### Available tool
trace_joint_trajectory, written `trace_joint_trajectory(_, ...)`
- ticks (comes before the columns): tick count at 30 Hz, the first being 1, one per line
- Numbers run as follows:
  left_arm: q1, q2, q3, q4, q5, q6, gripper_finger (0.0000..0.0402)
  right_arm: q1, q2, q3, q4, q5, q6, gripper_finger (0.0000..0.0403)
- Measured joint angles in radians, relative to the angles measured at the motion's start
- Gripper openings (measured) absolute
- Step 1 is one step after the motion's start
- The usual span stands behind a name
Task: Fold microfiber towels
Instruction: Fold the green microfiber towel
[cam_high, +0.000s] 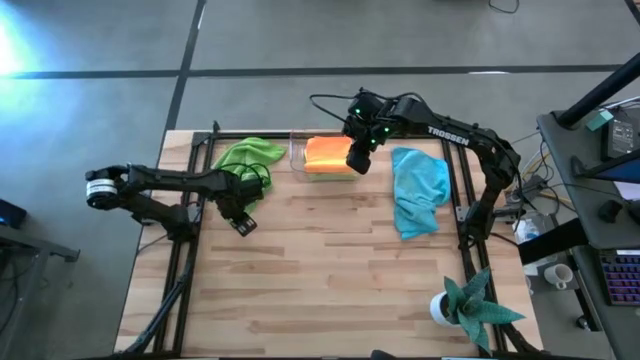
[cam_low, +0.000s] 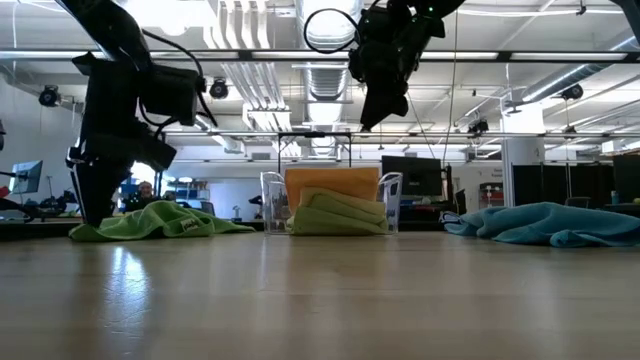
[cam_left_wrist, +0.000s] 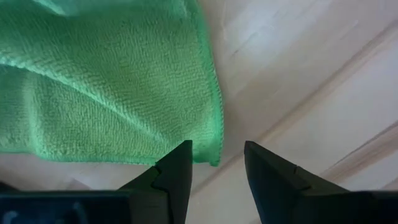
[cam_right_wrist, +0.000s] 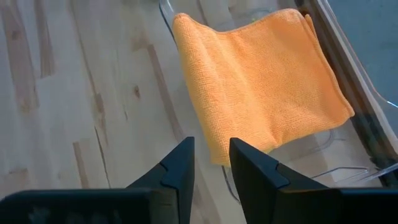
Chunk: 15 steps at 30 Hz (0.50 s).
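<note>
The surface is a pale wood-plank top with a dark frame along its left and right edges. At its far edge, left of centre, a lime green towel lies crumpled on the wood. Just beside it, at the middle of the far edge, stands a clear plastic bin holding a folded orange towel on top of folded green cloth. To the right a light blue towel lies rumpled. Near the right front corner stands a teal spiky-leaved plant in a white pot.

Bright overhead ceiling lights glare, sheen on table.
</note>
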Motion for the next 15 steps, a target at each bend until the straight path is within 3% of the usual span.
trace_joint_trajectory(6,0.0,0.043,-0.01,0.014,-0.006,0.002,0.013,0.0,0.0,0.0,0.021,0.0,-0.001,0.0093)
trace_joint_trajectory(15,-0.005,0.118,-0.005,0.017,-0.107,0.013,0.0125,0.0,0.0,0.0,0.022,0.0,0.0,0.0088)
